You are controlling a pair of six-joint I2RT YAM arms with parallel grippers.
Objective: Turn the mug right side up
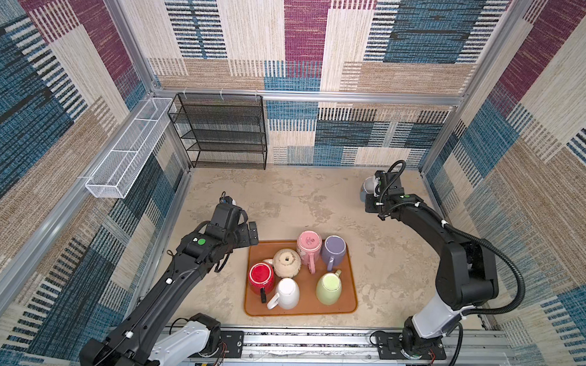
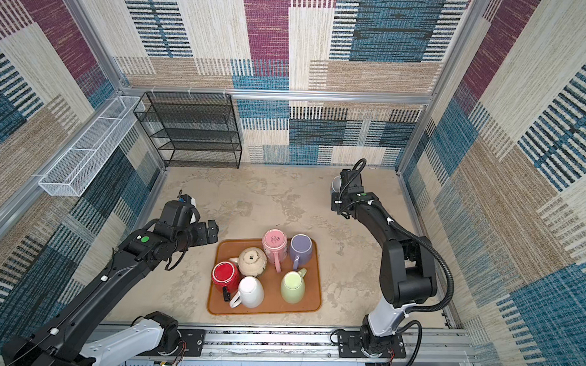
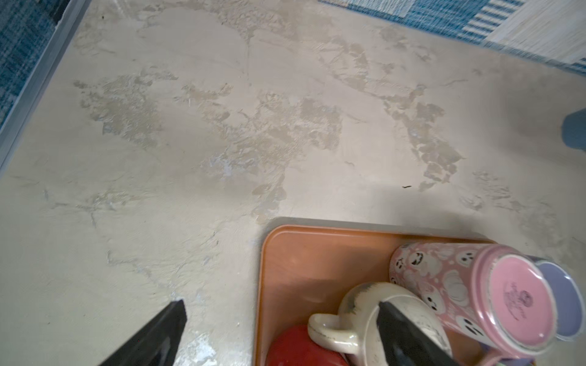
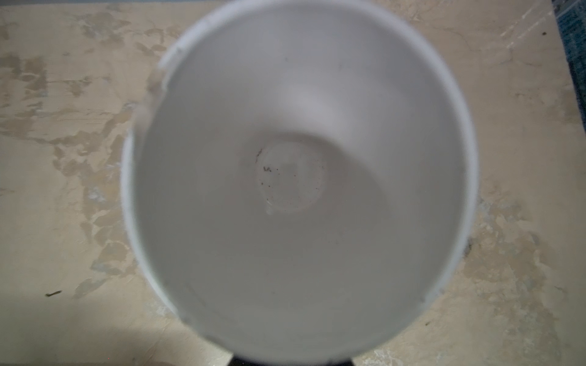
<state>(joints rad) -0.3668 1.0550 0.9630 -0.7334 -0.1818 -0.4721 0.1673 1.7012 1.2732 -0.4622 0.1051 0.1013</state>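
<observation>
The right arm (image 1: 419,215) hides most of the mug (image 1: 367,187) in both top views; its rim (image 4: 472,164) is blurred.

The tray (image 1: 308,308) is orange-brown. The pink mug (image 3: 444,285) is printed with white ghosts and pumpkins, and its base is pink with a dark stamp. The lilac mug (image 1: 333,248), the white mug (image 1: 287,292) and the pale green mug (image 1: 329,287) are plain. The red mug (image 1: 261,276) has a black handle, and the cream mug (image 1: 286,262) is marked with dark grey smudges. The separate mug (image 4: 301,174) is seen white inside, bluish outside. The worktop (image 1: 284,197) is beige with darker mottled patches. The walls (image 1: 325,39) are covered in blue, magenta, cream and tan striped patchwork.
</observation>
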